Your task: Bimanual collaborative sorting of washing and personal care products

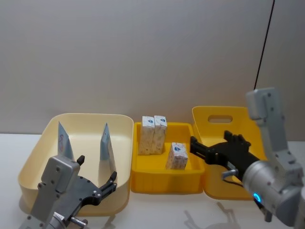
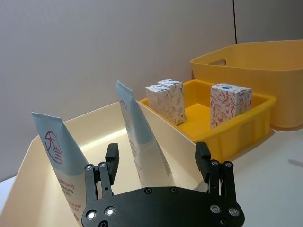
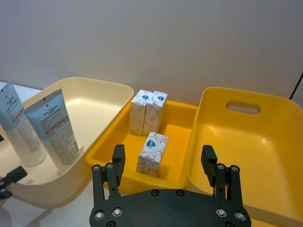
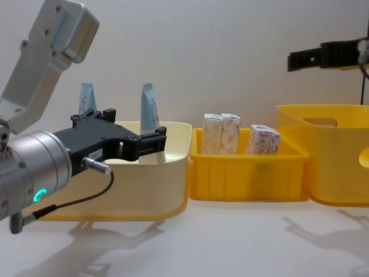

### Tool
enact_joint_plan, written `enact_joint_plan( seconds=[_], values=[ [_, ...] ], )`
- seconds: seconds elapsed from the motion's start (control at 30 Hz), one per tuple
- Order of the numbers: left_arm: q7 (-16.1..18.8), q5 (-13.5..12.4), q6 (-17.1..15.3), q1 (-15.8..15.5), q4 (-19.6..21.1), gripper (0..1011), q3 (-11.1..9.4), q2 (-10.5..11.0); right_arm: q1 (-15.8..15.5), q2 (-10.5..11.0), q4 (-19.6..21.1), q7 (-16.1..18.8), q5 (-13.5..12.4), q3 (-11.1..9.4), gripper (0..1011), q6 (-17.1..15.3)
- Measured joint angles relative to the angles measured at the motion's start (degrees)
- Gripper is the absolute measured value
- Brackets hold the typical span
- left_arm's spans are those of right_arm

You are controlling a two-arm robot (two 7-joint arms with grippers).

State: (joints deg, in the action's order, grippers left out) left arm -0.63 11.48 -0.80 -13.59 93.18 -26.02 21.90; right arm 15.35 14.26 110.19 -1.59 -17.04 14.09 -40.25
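In the head view, a cream rounded plastic bin (image 1: 29, 164) fills the lower left of the frame. Two pale-blue tapered squeeze tubes stand upright in it, one toward its left wall (image 1: 64, 141) and one nearer its middle (image 1: 106, 143). At the centre sits a shallow yellow plastic tray (image 1: 167, 183) holding three small white rectangular packs with reddish print. Two of them stand touching at the tray's far left corner (image 1: 152, 133), and a lone pack (image 1: 177, 155) stands apart from them toward the lower right of the tray. A deeper yellow plastic bin with a handle slot (image 1: 219, 117) on the right of the frame holds nothing that we can see.

The left gripper (image 1: 96, 170) hangs at the lower left, just in front of the cream bin's near rim. Its fingers are spread wide with nothing between them, and they point at the tubes. The right gripper (image 1: 210, 141) is moving at centre right, over the seam between the tray and the deep bin. It is likewise released and empty, with the lone pack just beyond its left finger.

We judge this to be a moment between grasps, with tubes and packs already grouped by kind. If a pick is next, the right gripper is best lined up for the lone pack. It would need to drop into the tray, straddle the pack's narrow sides and clear the tray wall. The left gripper would have to reach over the rim and close low on a tube so it does not topple.
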Motion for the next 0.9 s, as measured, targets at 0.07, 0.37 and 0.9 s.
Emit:
enact_joint_plan(
  seconds=[0.07, 0.37, 0.9],
  values=[
    [0.0, 0.0, 0.0, 0.0, 0.0, 1003, 0.0, 0.0, 0.8, -0.9, -0.2, -0.5, -0.1, 0.4, 1001, -2.5],
    [0.0, 0.0, 0.0, 0.0, 0.0, 1003, 0.0, 0.0, 3.5, -6.0, -3.9, -3.8, 0.0, 1.8, 1001, -9.0],
    [0.0, 0.0, 0.0, 0.0, 0.0, 1003, 0.0, 0.0, 8.0, -13.0, -14.2, -8.1, 2.2, 3.5, 1001, -10.5]
  ],
)
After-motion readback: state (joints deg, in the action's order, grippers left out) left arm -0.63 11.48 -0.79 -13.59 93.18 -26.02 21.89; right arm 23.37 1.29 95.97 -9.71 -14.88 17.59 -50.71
